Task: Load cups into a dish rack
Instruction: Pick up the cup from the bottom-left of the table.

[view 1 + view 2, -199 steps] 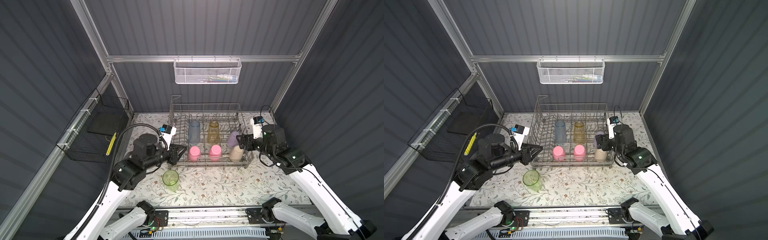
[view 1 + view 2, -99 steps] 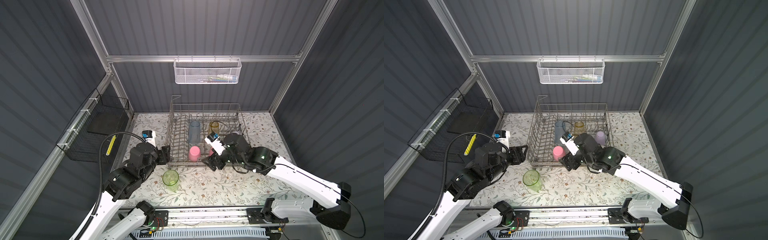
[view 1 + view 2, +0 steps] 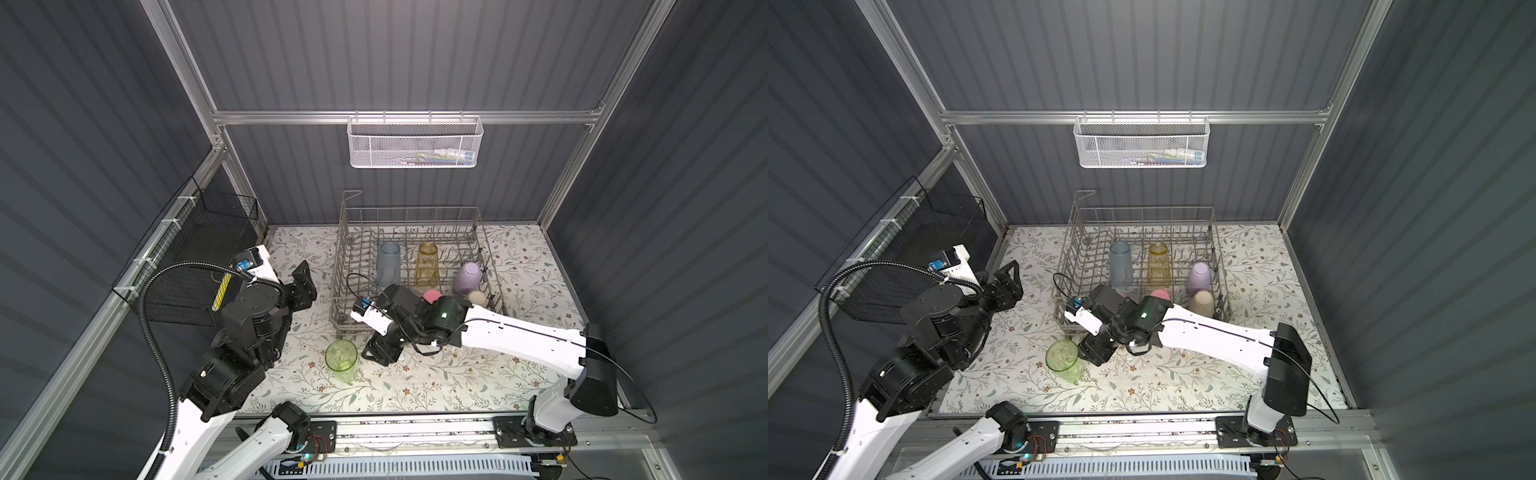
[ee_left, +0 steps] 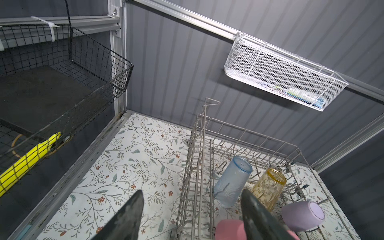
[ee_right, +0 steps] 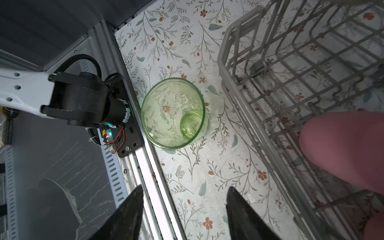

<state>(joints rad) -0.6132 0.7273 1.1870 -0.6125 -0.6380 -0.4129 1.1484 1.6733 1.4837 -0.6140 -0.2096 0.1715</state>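
The green cup [image 3: 341, 360] stands upright on the table [image 3: 457, 376] just before the dish rack [image 3: 337, 270], seemingly the last one outside. Right jaws, open and empty, hang beside it at the rack's front; next they should close around it. Left jaws, open and empty, hover left of the rack.

**Robot lab cell**

Grey ribbed wall panels [image 3: 415, 54] in an aluminium frame [image 3: 407, 117] box in a small counter [image 3: 457, 386] lined with floral print. A white left arm [image 3: 193, 432] and right arm [image 3: 523, 336] stand on a rail [image 3: 415, 434] along its front edge, with a bare circuit board [image 5: 110, 135] and wires at one base. A white mesh basket [image 3: 413, 143] and a black wire basket [image 3: 187, 266] hang from the frame; a dish rack [image 3: 345, 249] sits on the counter
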